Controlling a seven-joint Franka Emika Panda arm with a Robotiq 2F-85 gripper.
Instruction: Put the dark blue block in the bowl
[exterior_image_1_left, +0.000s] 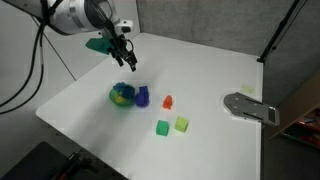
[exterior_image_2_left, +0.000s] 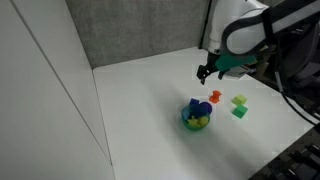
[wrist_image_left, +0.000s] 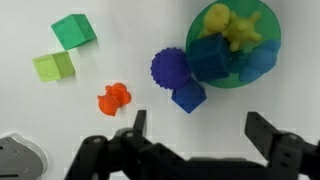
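Observation:
The green-teal bowl (wrist_image_left: 203, 22) sits on the white table, seen in both exterior views (exterior_image_1_left: 114, 96) (exterior_image_2_left: 190, 122). In the wrist view a dark blue block (wrist_image_left: 210, 57) lies inside it, with a yellow toy (wrist_image_left: 240, 25) and a lighter blue piece (wrist_image_left: 262, 58). A knobbly purple ball lies against the bowl's rim outside, a blue block next to it. My gripper (wrist_image_left: 200, 135) is open and empty, hovering above the table beside the bowl (exterior_image_1_left: 127, 62) (exterior_image_2_left: 204, 74).
Two green cubes (wrist_image_left: 74, 30) (wrist_image_left: 53, 66) and a small orange-red piece (wrist_image_left: 115, 98) lie on the table past the bowl (exterior_image_1_left: 172, 126). A grey metal plate (exterior_image_1_left: 250, 107) lies near the table edge. A grey wall stands behind.

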